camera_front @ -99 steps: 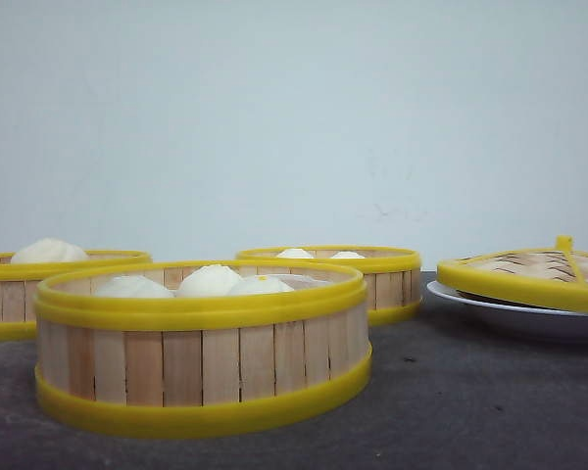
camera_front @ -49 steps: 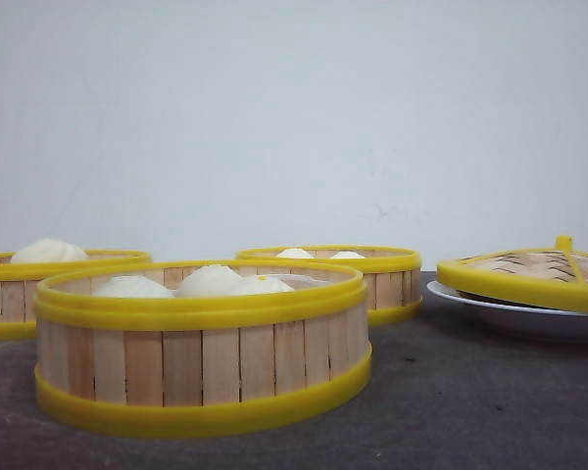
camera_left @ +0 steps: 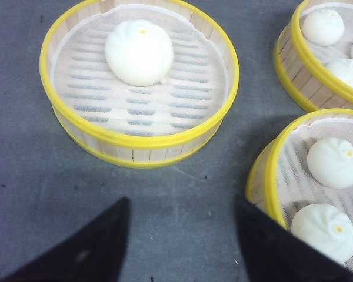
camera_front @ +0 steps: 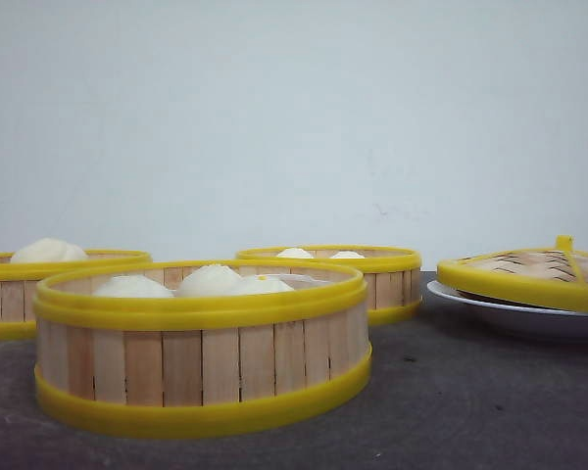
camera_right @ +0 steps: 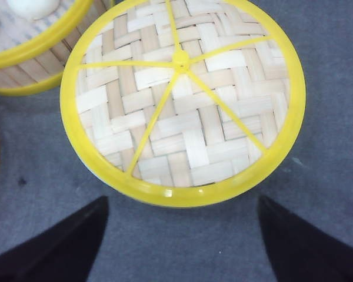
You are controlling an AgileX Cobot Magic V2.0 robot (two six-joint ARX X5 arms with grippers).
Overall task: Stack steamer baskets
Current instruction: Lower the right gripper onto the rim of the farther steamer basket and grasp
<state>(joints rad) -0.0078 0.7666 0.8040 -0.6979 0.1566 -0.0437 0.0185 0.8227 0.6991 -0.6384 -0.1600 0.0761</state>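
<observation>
Steamer baskets fill the lower half of the front view: the nearest round basket of pale upright wooden slats with yellow plastic rims sits low and left of centre on the dark grey table, holding white steamed buns. Behind it, a second matching slatted basket is cut off by the left edge with one bun showing, and a third slatted basket stands at mid-frame, further back. All three stand apart on the table, none stacked. At the right edge a flat yellow-rimmed woven lid lies tilted on a white plate. No arm shows in this view. In the left wrist view, the one-bun basket fills the upper left, with parts of the other two at the right edge, upper and lower. The left gripper hangs over bare table, its two black fingers spread wide with nothing between them, the right-hand one close beside the lower basket's rim. In the right wrist view, the woven lid takes up the centre, a basket's slatted wall in the upper left corner. The right gripper hovers with its black fingers wide apart, gripping nothing.
</observation>
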